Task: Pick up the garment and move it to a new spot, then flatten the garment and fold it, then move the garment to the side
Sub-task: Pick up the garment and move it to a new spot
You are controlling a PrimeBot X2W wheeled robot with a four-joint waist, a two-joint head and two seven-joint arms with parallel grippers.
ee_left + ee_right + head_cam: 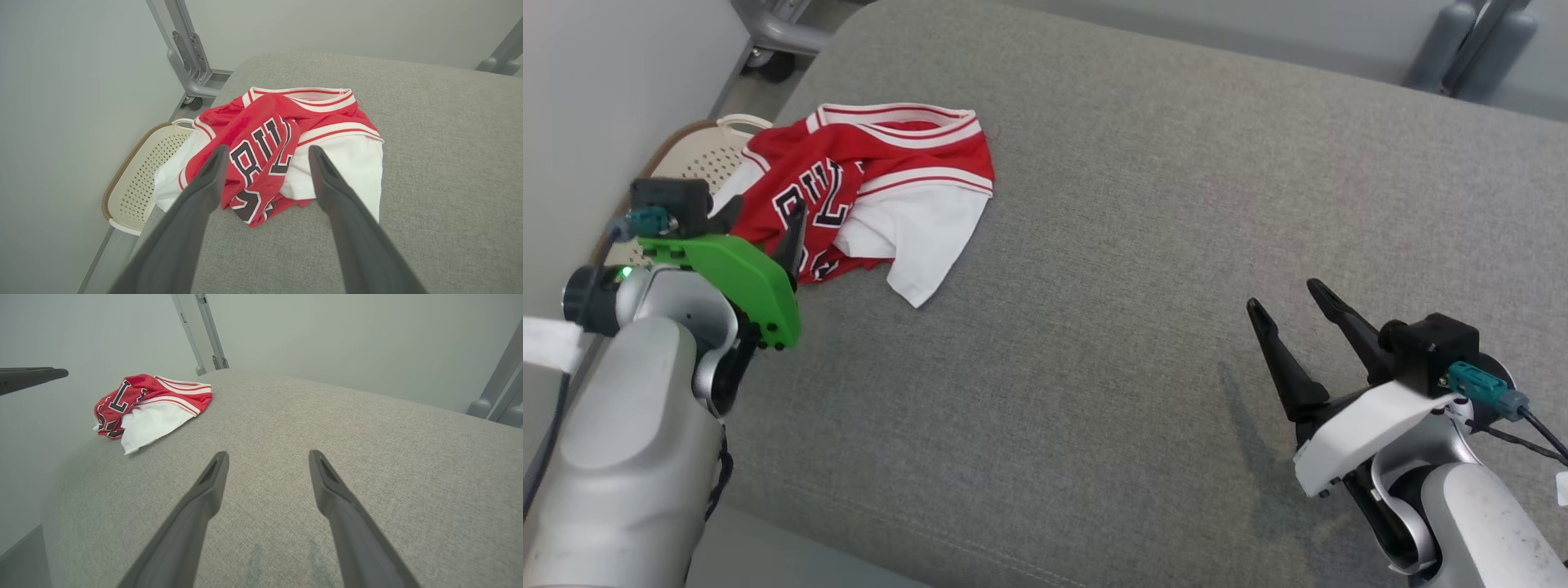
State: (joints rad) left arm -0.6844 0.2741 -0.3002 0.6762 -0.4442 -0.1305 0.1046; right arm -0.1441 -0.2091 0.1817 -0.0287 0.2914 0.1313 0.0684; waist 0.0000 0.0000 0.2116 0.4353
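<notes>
Grey upholstered surface (1135, 286): broad, soft-looking. Garment (882, 204), red-and-white jersey: crumpled heap at the far left corner, beside a perforated basket (698, 159). Probably light, limp and slick; best pinched at a raised red fold. Left gripper (265, 152): fingers apart, poised near the heap, holding nothing. Right gripper (1282, 296): fingers apart, well away.

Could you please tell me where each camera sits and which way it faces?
Head view: on the head, looking forward and down at the grey cushion; both forearms show, left end effector by the jersey, right end effector lower right.
Left wrist view: on the left wrist, looking along its open fingers at the jersey and basket.
Right wrist view: on the right wrist, looking along its open fingers across bare cushion towards the jersey.
Shared: all show the jersey on the cushion.
</notes>
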